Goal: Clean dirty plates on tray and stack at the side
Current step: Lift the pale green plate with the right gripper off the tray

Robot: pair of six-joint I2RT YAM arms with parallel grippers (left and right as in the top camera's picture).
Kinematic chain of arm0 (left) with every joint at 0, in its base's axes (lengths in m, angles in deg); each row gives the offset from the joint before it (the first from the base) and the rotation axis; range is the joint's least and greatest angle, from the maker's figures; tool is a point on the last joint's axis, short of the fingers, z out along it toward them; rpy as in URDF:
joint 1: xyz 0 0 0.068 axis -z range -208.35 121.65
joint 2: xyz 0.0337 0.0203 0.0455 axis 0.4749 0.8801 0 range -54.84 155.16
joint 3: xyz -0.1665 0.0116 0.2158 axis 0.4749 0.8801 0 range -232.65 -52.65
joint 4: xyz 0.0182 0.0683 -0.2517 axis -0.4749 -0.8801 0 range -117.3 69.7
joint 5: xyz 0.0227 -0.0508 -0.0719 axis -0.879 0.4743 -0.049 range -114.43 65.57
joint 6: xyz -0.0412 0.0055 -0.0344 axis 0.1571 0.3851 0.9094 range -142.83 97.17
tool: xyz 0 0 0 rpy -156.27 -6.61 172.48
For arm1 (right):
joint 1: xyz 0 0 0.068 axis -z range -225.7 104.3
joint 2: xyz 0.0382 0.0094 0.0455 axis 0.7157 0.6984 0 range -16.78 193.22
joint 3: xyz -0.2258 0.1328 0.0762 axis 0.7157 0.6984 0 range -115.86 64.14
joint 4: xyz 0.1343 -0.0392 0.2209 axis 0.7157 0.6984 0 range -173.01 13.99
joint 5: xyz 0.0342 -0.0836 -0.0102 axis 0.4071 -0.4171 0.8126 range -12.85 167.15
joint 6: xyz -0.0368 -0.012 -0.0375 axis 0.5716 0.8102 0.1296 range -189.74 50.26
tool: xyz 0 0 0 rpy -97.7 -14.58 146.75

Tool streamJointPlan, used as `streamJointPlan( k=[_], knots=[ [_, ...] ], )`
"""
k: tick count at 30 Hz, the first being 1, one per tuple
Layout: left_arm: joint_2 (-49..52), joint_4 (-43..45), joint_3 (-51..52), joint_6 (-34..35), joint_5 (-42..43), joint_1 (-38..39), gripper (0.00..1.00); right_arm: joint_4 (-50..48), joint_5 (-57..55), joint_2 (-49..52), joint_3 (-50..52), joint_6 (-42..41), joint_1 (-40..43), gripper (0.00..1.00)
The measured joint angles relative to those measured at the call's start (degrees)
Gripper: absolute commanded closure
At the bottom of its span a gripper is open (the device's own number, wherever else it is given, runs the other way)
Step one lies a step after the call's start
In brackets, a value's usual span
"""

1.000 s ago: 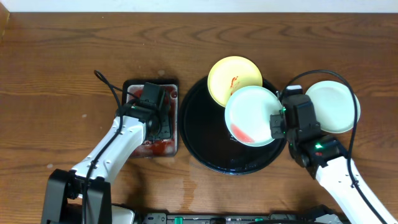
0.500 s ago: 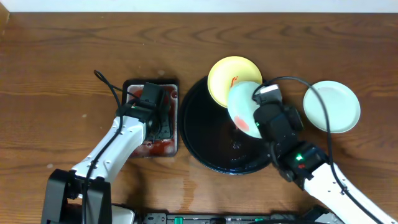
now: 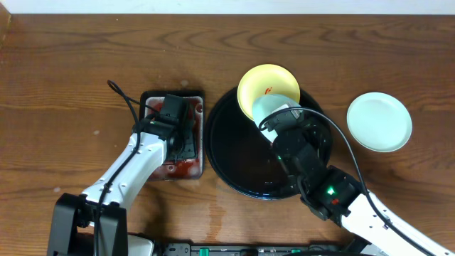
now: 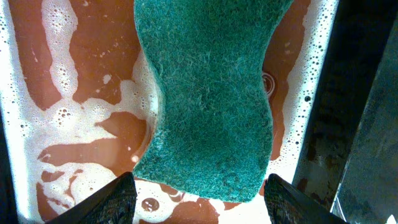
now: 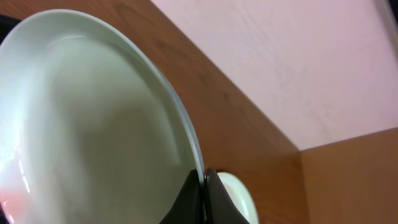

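My right gripper is shut on the rim of a light mint plate, which has a faint red smear at its lower left. From above, that plate stands tipped on edge over the round black tray, partly hidden by my right arm. A pale yellow plate with a red smear rests on the tray's far rim. Another mint plate lies flat on the table to the right. My left gripper hangs open over a green sponge, one finger on each side of its near end.
The sponge lies in a small rectangular tray of foamy reddish liquid, left of the black tray. My left arm's cable loops over the table beside it. The wooden table stretches out to the left and to the back.
My right arm swung left over the black tray with the mint plate, tipping it from nearly flat up onto its edge. The left arm and sponge stayed put.
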Motion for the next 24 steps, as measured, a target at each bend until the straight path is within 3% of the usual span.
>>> streamJointPlan(
  k=[24],
  knots=[
    [0.0,0.0,0.0,0.0,0.0,0.0,0.33,-12.3,-7.4,0.0,-0.2,17.5,-0.7,0.99]
  ],
)
